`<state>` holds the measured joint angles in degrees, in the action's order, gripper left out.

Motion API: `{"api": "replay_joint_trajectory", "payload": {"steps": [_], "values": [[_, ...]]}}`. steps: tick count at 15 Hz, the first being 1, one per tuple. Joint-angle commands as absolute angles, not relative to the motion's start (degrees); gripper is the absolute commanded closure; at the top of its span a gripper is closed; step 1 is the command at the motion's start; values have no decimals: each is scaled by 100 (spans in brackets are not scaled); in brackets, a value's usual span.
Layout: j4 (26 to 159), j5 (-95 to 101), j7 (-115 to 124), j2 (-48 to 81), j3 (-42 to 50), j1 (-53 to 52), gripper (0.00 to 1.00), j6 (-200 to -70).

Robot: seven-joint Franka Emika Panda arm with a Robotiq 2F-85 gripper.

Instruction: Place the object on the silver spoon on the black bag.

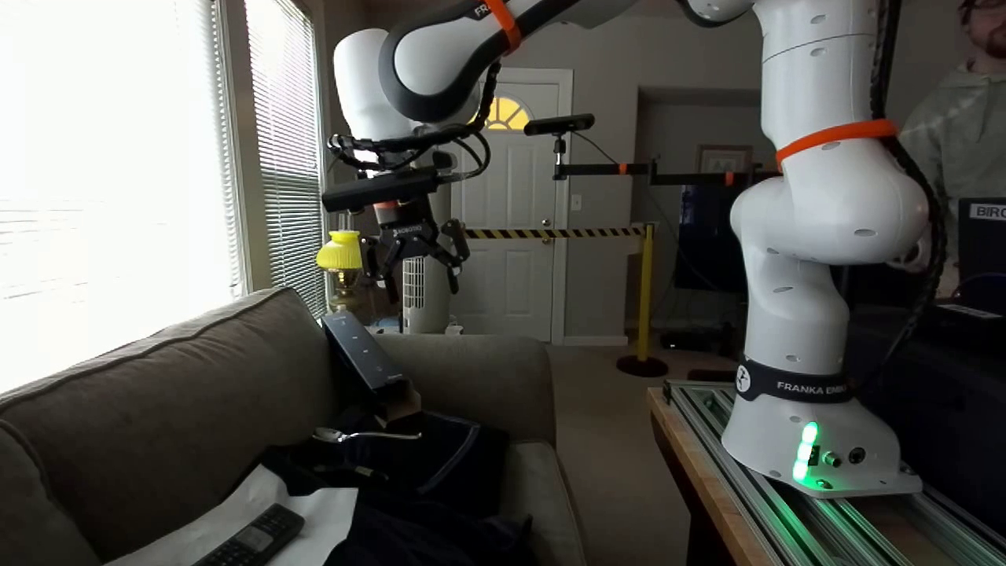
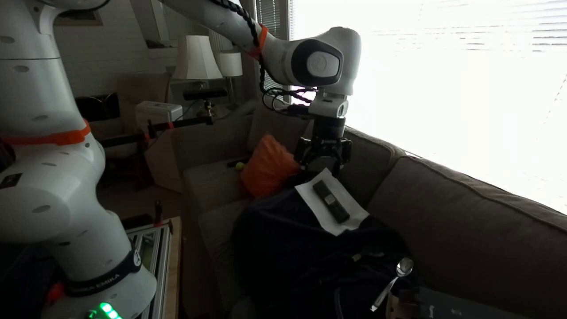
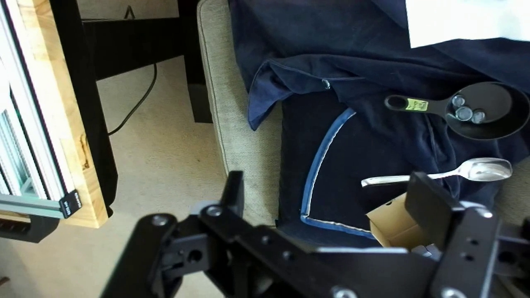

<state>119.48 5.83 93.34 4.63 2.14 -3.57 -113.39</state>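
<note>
- Living room, daylit through windows [image 1: 118, 181] with blinds; one white door [image 1: 511, 189] stands in the background of an exterior view;
- Sofa [image 1: 204, 362], one; grey-brown, set along the window side, recorded in both exterior views;
- Robot arm [image 1: 825, 204], one; mounted on a wooden bench [image 3: 70, 128] beside the sofa;
- Person [image 1: 963, 149], one; beyond the arm's base, cut off by the edge of an exterior view;
- Black bag [image 2: 274, 248], one; soft, slumped across the sofa seat, showing dark blue in the wrist view;
- Orange cushion [image 2: 268, 168], one; on the sofa, just beside the black bag;
- White sheet [image 2: 319, 206], one; lying over part of the black bag;
- Box [image 1: 365, 354], one; long and dark, tilted in the sofa corner, lower end open to bare cardboard;
- Gripper [image 3: 326, 180], one; two fingers [image 3: 236, 190] spread wide apart with open air between them; hanging well above the sofa, apart from the items on it;
- Black scoop [image 3: 497, 99], one; resting on the dark fabric, a yellow-green label [image 3: 417, 105] on its handle;
- Silver spoon [image 3: 482, 169], one; lying on the black bag near the box's open end, handle partly hidden behind a finger in the wrist view;
- Black handset [image 2: 331, 201], one; lying on the white sheet;
- Small round pieces [image 3: 463, 113], three; shiny, grouped in the scoop's bowl; material cannot be told.
</note>
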Motion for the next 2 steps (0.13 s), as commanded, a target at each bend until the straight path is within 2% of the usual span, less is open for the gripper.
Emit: {"api": "replay_joint_trajectory", "payload": {"steps": [1, 2], "values": [[11946, 587, 9320, 465, 148, -289, 0, -11321], [11960, 588, 9311, 466, 147, -290, 0, -11321]]}}
